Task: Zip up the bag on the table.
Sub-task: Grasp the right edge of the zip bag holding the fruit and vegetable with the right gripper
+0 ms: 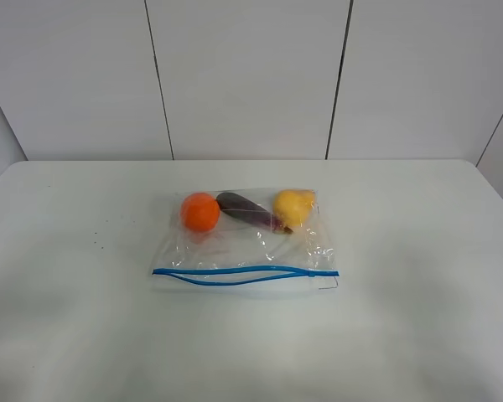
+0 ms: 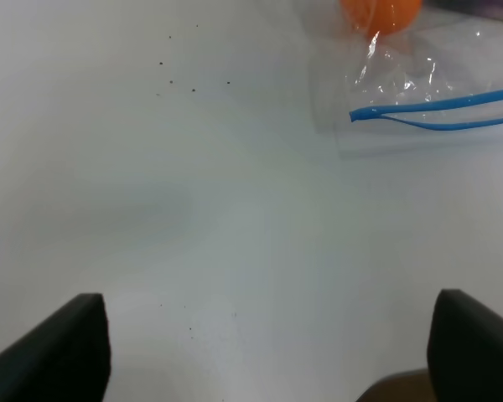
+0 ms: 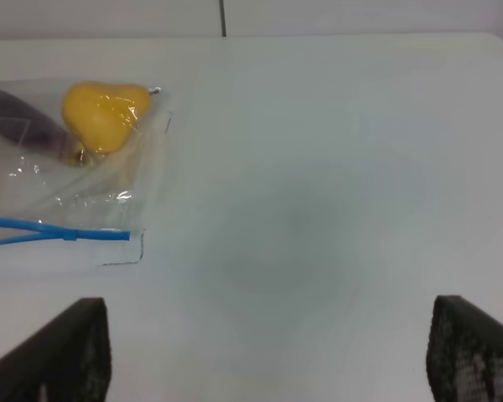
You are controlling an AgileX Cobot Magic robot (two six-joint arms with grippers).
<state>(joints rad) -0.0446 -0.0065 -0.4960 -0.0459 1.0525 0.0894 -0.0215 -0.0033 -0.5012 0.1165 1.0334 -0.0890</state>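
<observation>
The clear crinkly bag (image 1: 247, 243) lies flat in the middle of the white table (image 1: 427, 251). Its blue zipper strip (image 1: 243, 275) runs along the near edge, and its two strands gape apart over the left and middle part. Inside are an orange fruit (image 1: 199, 211), a purple vegetable (image 1: 247, 209) and a yellow fruit (image 1: 294, 206). Neither arm shows in the exterior view. My left gripper (image 2: 268, 368) is open and empty over bare table, short of the bag's left zipper end (image 2: 356, 113). My right gripper (image 3: 268, 360) is open and empty, short of the bag's right zipper end (image 3: 126, 235).
A white panelled wall (image 1: 251, 75) stands behind the table's far edge. A few small dark specks (image 2: 172, 79) lie on the table left of the bag. Nothing else stands on the table.
</observation>
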